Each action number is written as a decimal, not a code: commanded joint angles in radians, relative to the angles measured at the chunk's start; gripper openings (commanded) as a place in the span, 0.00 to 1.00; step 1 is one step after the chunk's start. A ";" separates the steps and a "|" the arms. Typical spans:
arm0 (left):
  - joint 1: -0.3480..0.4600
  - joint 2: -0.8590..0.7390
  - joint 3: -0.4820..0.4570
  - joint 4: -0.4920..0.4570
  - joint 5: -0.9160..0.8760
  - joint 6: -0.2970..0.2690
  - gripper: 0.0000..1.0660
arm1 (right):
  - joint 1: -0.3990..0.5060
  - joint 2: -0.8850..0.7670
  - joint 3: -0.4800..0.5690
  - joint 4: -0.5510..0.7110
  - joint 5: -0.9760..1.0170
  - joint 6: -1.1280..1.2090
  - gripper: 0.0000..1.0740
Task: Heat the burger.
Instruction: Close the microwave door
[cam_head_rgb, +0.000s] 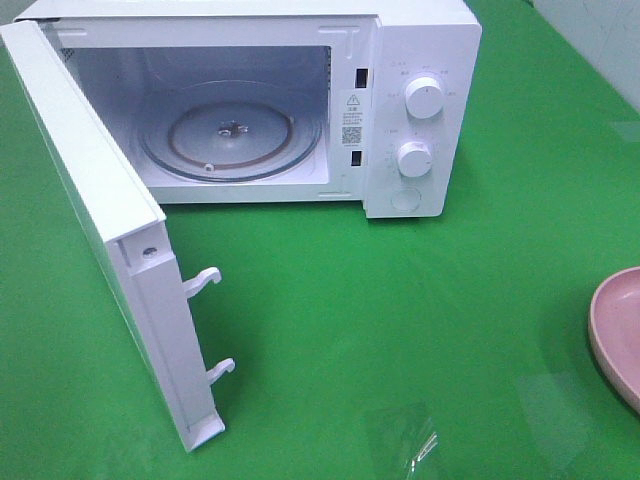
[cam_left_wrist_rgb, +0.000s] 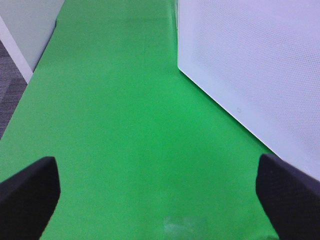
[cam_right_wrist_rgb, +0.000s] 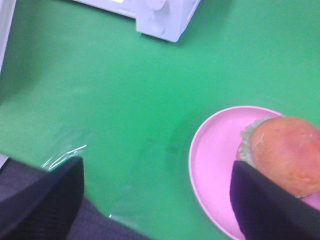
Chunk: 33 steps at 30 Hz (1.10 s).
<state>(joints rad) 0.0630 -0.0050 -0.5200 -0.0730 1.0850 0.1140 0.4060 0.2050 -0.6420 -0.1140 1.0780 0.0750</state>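
Two grippers are seen only through their own wrist cameras; neither appears in the high view. The right gripper (cam_right_wrist_rgb: 155, 197) is held with its dark, matte, finely textured fingers (cam_right_wrist_rgb: 42, 197) spread wide and nothing between them; it hangs above the green cloth-covered table (cam_right_wrist_rgb: 115, 100), at the rim of a round, smooth pink plate (cam_right_wrist_rgb: 207, 165). The fist-sized round burger (cam_right_wrist_rgb: 285, 152), with a glossy golden-brown bun and a frilly pale-green lettuce edge, is seated on that plate, just beside one finger; contact cannot be judged. Open green surface is seen between the plate and the corner of the white, box-shaped microwave oven (cam_right_wrist_rgb: 160, 17).

The left gripper (cam_left_wrist_rgb: 157, 192) is likewise spread wide and empty, its black pads (cam_left_wrist_rgb: 30, 192) near the picture's lower corners. It is placed just beside the microwave's white door (cam_left_wrist_rgb: 260, 75), whose face carries a fine dotted mesh. A broad clear lane of green cloth runs ahead alongside it.

From the high camera, the door (cam_head_rgb: 90, 190) is found swung fully open, with two hooked latches projecting from its edge. The cavity is unobstructed; a round clear glass turntable (cam_head_rgb: 232, 132) lies on its floor. Two round white knobs (cam_head_rgb: 424, 100) are mounted on the control panel. Only the plate's rim (cam_head_rgb: 615, 335) shows, at the right edge, well apart from the oven.
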 joint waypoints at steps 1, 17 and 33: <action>0.002 -0.018 0.002 -0.006 -0.014 -0.003 0.94 | -0.052 -0.042 0.022 -0.004 -0.045 -0.026 0.71; 0.002 -0.018 0.002 -0.006 -0.014 -0.003 0.94 | -0.279 -0.237 0.152 0.046 -0.117 -0.041 0.71; 0.002 -0.006 0.002 -0.007 -0.014 -0.003 0.94 | -0.284 -0.237 0.152 0.046 -0.117 -0.039 0.71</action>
<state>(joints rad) 0.0630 -0.0050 -0.5200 -0.0730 1.0850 0.1140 0.1280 -0.0040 -0.4930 -0.0730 0.9730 0.0500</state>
